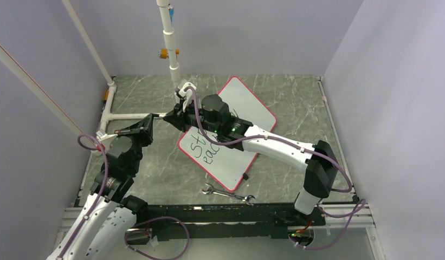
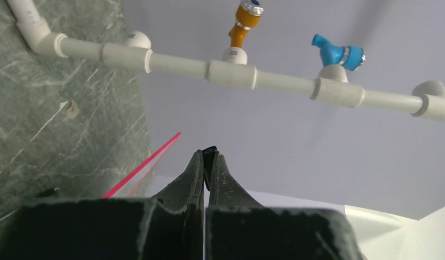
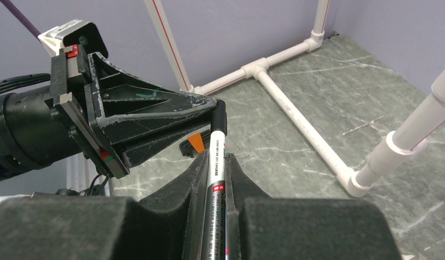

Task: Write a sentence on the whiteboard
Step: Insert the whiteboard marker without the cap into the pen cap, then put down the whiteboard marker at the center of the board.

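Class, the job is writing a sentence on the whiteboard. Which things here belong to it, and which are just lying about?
Belong: whiteboard, sentence, marker held by the right pincer, cap pinched by the left pincer.
Lying about: wrench, white pipes, orange fitting, blue fitting.

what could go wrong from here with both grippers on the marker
1. The left gripper pinches the black cap only at its very fingertips while the right gripper holds the marker. On a pull, the cap could slip and drop.
2. The right arm hangs over the sentence on the whiteboard. Dipping lower might smear the ink.
3. The grippers sit almost nose to nose, so a small misalignment may knock them together.
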Controlling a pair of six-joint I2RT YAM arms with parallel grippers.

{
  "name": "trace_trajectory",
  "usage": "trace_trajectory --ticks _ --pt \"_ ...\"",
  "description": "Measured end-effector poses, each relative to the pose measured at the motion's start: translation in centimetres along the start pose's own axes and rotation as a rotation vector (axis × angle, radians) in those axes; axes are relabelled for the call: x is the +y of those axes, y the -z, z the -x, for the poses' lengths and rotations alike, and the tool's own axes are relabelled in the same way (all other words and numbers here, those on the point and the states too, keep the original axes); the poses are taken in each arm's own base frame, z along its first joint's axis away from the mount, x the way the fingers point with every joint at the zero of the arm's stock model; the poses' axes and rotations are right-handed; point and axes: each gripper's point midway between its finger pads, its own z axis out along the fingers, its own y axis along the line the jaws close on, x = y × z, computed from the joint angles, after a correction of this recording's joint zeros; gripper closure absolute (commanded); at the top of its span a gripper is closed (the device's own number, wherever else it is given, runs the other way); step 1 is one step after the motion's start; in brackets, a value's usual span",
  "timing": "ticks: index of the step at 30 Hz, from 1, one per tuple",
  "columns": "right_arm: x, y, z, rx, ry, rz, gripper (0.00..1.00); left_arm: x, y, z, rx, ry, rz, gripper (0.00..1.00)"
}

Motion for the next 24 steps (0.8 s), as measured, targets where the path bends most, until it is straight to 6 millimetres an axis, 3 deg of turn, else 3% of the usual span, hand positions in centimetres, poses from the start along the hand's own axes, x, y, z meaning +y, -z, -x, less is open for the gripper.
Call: trace_trajectory --ticks 3,5,10,15,16,24 --pt "-0.2 -0.4 0.9 -0.02 -0.01 -0.008 1.0 -1.0 0.1 -0.4 0.019 -0.019 -0.044 1.0" --pt "-0.6 -1.0 1.2 -0.026 -0.027 -0.012 1.0 -2.1 0.8 -2.1 0.112 -0.009 -0.098 1.0" --pt "-0.9 -2.7 -1.5 0.049 -0.105 -0.008 1.0 -4.6 2.4 -4.4 0.247 -0.003 -0.227 1.0" --pt "-1.1 -2.8 -3.4 0.106 -0.155 -0.015 1.0 -5.6 3.0 -5.3 0.296 -0.019 -0.278 1.0" --pt "-1.2 -2.8 -3.3 0.103 -0.156 -0.017 1.0 -5.6 3.0 -5.3 0.297 -0.025 -0.279 0.97" --pt "-2.4 -2.1 -3.0 0.097 -0.149 -0.071 1.0 -4.6 3.5 -4.6 0.273 -0.098 -0.256 0.44"
